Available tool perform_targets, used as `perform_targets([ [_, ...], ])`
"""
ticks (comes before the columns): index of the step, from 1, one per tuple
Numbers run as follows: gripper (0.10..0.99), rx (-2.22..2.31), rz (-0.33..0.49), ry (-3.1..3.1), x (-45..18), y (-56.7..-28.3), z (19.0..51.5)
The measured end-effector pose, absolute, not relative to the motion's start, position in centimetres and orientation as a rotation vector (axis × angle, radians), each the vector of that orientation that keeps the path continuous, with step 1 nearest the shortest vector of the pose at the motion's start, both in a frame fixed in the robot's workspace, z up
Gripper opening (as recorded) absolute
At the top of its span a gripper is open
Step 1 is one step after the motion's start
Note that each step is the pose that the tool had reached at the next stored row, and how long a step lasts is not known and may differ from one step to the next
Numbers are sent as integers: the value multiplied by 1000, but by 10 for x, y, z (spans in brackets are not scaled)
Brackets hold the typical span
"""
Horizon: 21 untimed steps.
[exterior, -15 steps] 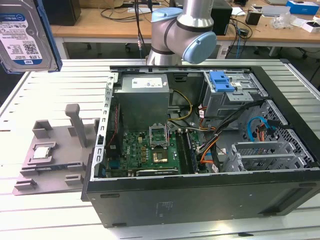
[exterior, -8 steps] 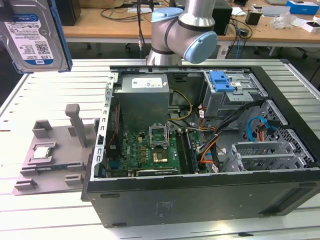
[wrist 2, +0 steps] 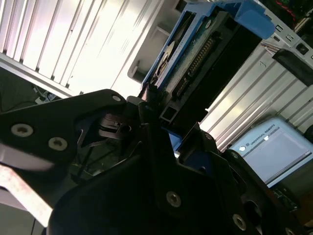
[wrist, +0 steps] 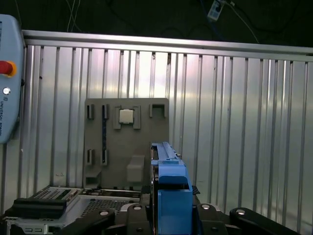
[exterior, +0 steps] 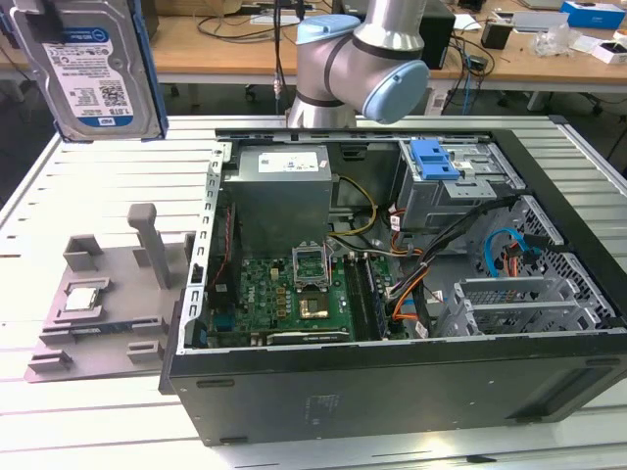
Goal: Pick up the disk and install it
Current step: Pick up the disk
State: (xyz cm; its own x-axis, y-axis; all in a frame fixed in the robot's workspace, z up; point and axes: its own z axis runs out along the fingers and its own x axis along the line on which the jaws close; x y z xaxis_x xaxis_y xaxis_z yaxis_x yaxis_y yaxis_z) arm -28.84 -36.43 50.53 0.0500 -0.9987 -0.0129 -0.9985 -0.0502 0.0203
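**Disk held aloft, outside the case**

The disk (exterior: 93, 69) hangs upright in its blue bracket at the exterior view's upper left. It is above the slatted table (exterior: 98, 186) and well apart from the open case (exterior: 392, 392). In the second wrist view the gripper (wrist 2: 155, 105) is clamped tight on one end of the disk. On the table beside the case lies a grey tray (exterior: 118, 294) carrying a chip (exterior: 83, 297).

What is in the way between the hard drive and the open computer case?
Nothing visible. The claw holds the hard drive in the air at the exterior view's left, above the grey fixture plate; the computer case lies open beside that plate.
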Motion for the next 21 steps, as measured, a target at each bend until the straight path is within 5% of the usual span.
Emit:
perform_targets([
  [21,369,2272,-37,-2161,-223,-364,505],
])
